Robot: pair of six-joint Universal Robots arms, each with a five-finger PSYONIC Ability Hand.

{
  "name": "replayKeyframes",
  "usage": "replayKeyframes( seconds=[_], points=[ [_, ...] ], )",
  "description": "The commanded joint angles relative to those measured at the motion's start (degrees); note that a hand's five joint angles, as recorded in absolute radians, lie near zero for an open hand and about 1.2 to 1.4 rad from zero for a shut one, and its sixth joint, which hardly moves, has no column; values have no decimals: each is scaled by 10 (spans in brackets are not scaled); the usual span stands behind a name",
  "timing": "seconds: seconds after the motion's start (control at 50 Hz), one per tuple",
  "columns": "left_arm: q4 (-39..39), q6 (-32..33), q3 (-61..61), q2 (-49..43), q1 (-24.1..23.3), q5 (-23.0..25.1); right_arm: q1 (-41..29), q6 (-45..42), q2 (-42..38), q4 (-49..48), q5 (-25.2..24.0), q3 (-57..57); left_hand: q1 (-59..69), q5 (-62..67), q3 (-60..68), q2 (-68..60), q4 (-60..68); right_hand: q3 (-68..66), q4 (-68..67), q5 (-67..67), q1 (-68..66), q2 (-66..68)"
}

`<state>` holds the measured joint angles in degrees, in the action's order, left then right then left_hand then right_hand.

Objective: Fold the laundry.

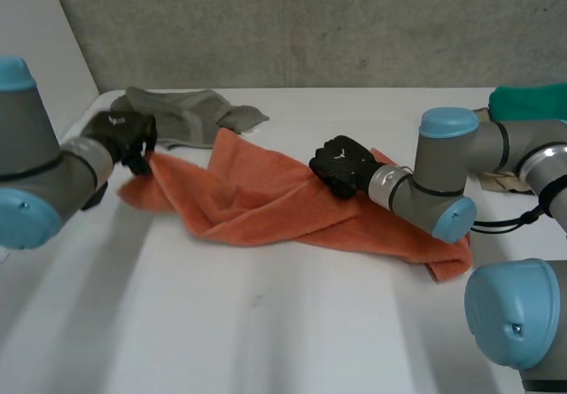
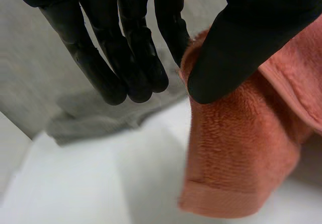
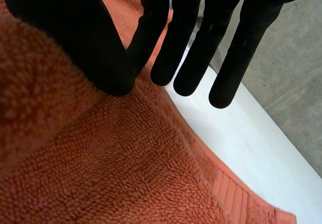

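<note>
Sprawling across the middle of the white table (image 1: 266,323), the orange towel (image 1: 257,204) lies crumpled in a long, twisted band, its nearest end resting flat under the bend of the right arm (image 1: 452,181). A little farther in, the right hand (image 1: 344,166) sits on the towel's far edge, right of the middle. Its wrist view shows the thumb (image 3: 75,38) and the finger next to it closed together on a raised ridge of the terry cloth, while the remaining fingers (image 3: 231,58) stay straight and slightly spread above the bare tabletop just beyond the towel's hemmed edge. At about the same depth on the other side, the left hand (image 1: 124,135) holds the towel's left end. Seen from that wrist, the thumb (image 2: 236,48) pinches the towel's edge against one finger, the other fingers (image 2: 108,78) hang straight and close together, and a hemmed corner droops below the pinch toward the table. Behind the left hand a grey cloth (image 1: 186,111) lies rumpled near the table's far edge, just beside the towel's far tip; whether they touch cannot be told. Over at the far right, a green cloth (image 1: 532,102) sits at the back of the table with something beige (image 1: 500,181) near it, partly hidden by the right arm. A grey concrete wall (image 1: 310,22) rises behind the table.
</note>
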<state>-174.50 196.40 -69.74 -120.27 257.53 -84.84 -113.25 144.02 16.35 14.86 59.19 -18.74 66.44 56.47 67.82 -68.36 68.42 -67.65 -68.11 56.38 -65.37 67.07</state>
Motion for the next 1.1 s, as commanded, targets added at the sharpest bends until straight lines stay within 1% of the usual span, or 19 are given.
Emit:
replayKeyframes(
  seconds=[0.02,0.14,0.22,0.26,0.34,0.36,0.44,0.46,0.48,0.54,0.56,0.62,0.66,0.8,1.0,1.04,1.06,1.08,1.1],
  points=[
    [4,-3,111,-6,-3,-29,8,5,3,-50,44,15,136,135,122,-116,116,-123,-119,136,-146,129],
    [-19,6,266,-31,-19,-37,23,53,75,-153,155,86,136,135,122,-116,116,-123,-119,136,-146,129],
    [-44,1,351,-38,-20,-54,36,122,172,-135,188,55,136,135,122,-116,116,-123,-119,136,-146,129],
    [-49,3,369,-39,-22,-57,43,144,223,-105,181,19,136,135,122,-116,116,-123,-119,136,-146,129],
    [-37,6,366,-41,-23,-50,65,154,333,-14,127,-148,136,135,122,-116,116,-123,-119,136,-146,129],
    [-30,6,352,-42,-23,-44,72,143,371,10,92,-228,136,135,122,-116,116,-123,-119,136,-146,129],
    [-23,6,296,-34,-23,-32,84,79,430,14,19,-401,136,135,122,-116,116,-123,-119,136,-146,129],
    [-23,6,285,-29,-23,-30,85,67,435,10,20,-424,136,135,122,-116,116,-70,-65,83,-93,76],
    [-22,6,263,-14,-26,-25,84,52,436,-4,34,-448,136,135,122,-116,116,154,158,-141,131,-148],
    [-21,7,219,24,-40,-14,73,49,415,-42,85,-445,136,135,122,-116,116,417,422,-405,395,-412],
    [-20,8,209,35,-45,-13,69,51,408,-51,95,-437,136,135,122,-116,116,443,448,-431,420,-438],
    [-13,10,164,82,-59,-8,57,73,375,-77,114,-386,136,135,122,-116,116,479,483,-466,456,-473],
    [-8,12,140,107,-63,-7,48,85,352,-82,103,-352,136,135,122,-116,116,479,484,-466,456,-473],
    [-10,36,37,245,-69,12,-7,105,230,-17,12,-197,136,135,122,-116,116,489,494,-476,466,-483],
    [-18,36,-52,379,-56,82,-84,106,55,11,29,-32,136,135,122,-116,116,513,517,-500,490,-507],
    [-20,36,-68,394,-48,90,-95,106,24,5,50,0,136,135,122,-116,116,431,435,-418,408,-425],
    [-21,36,-72,398,-45,93,-97,105,15,0,61,12,136,135,122,-116,116,340,345,-328,317,-334],
    [-21,36,-77,401,-41,96,-100,104,7,-6,75,23,136,135,122,-116,116,224,229,-212,202,-219],
    [-22,36,-83,406,-33,98,-101,103,-4,-25,113,45,136,135,122,-116,116,-47,-42,59,-69,52]
  ],
)
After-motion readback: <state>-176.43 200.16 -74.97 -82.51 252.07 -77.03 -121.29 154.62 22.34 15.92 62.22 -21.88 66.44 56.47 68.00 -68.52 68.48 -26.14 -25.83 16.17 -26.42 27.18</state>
